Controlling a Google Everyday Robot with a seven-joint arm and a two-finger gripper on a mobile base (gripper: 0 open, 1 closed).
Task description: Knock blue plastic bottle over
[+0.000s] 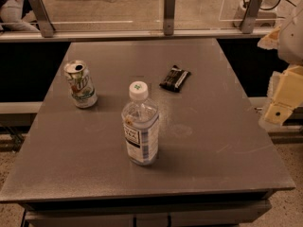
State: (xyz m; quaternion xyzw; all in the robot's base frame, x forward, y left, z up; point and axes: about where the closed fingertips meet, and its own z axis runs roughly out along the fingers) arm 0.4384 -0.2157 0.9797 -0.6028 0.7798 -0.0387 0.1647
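The blue plastic bottle (140,125) stands upright near the middle of the grey table (222,141). It is clear, with a white screw cap and a pale blue-and-white checked label with a dark text panel. My gripper (280,102) shows as cream-coloured parts at the right edge of the view. It hangs beyond the table's right side, far to the right of the bottle and touching nothing.
A green-and-white soda can (81,84) stands upright at the left of the table. A small black packet (174,78) lies behind the bottle to the right. A glass railing with metal posts (169,12) runs behind the table's far edge.
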